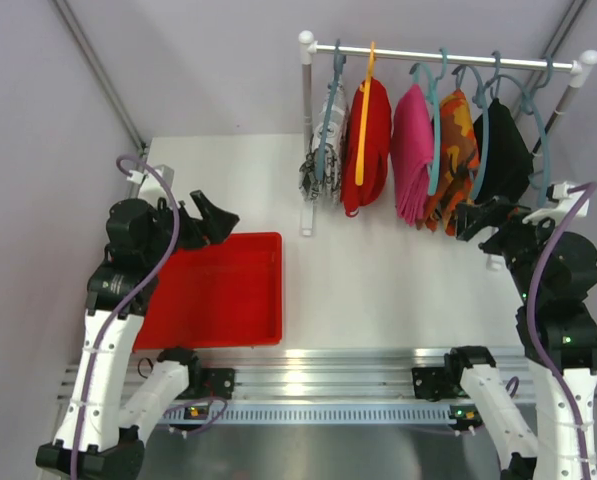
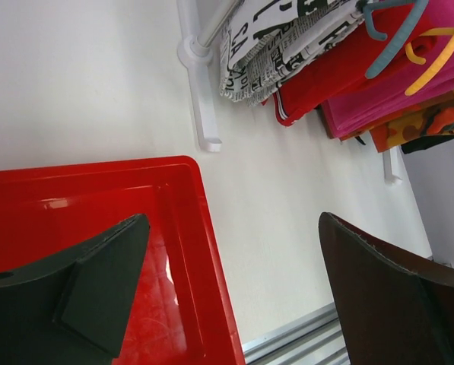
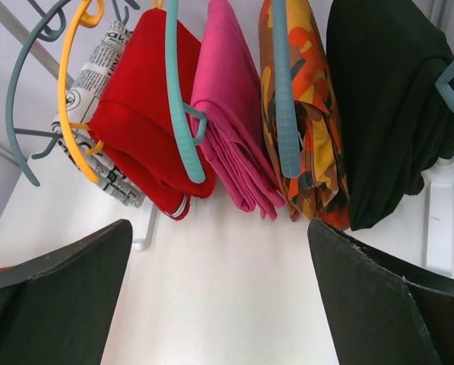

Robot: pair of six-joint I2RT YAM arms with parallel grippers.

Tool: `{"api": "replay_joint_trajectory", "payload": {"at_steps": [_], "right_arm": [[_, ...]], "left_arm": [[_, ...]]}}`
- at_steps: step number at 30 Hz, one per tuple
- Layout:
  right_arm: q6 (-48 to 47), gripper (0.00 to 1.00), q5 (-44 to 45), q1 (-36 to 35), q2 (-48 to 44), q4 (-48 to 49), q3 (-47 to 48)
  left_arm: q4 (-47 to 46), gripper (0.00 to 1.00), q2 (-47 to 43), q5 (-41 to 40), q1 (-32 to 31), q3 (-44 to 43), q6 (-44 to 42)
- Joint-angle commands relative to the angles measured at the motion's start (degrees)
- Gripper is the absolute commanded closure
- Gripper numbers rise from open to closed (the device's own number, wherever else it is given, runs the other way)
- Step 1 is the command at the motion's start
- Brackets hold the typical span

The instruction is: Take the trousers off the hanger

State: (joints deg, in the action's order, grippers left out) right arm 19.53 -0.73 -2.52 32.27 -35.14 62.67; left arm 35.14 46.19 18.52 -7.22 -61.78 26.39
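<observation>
The black trousers [image 1: 505, 150], hung lengthwise downward at upper right, are found just beyond the right gripper [image 1: 476, 218], its jaws spread wide. The left gripper [image 1: 206, 218], likewise spread, is seen well apart.

Five pairs are seen folded over hangers [image 1: 436, 150] on a rail [image 1: 448, 57] at the one o'clock part of the top view. Ranged from nine o'clock toward three o'clock are the black-and-white patterned trousers [image 1: 338, 125], the red trousers [image 1: 379, 130], the magenta pink trousers [image 1: 410, 150], the orange camouflage trousers [image 1: 458, 135] and the plain black trousers [image 1: 503, 155]. All hang downward, closely side by side.
</observation>
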Motion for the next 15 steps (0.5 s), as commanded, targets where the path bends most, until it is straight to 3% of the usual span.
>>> {"api": "replay_joint_trajectory", "payload": {"at_steps": [1,6,15], "right_arm": [[-0.8,0.00,0.5,-0.5,0.9,3.4,0.3],[-1.2,0.00,0.5,-0.5,1.5,2.8,0.1],[-0.7,0.00,2.5,-0.5,1.4,2.2,-0.3]], "left_arm": [[-5.5,0.01,-1.3,-0.5,-0.1,-0.4,-1.2],[-6.5,0.02,0.7,0.0,-0.1,-3.4,-2.0],[-13.4,0.07,13.3,3.0,-1.6,-13.1,0.9]]}}
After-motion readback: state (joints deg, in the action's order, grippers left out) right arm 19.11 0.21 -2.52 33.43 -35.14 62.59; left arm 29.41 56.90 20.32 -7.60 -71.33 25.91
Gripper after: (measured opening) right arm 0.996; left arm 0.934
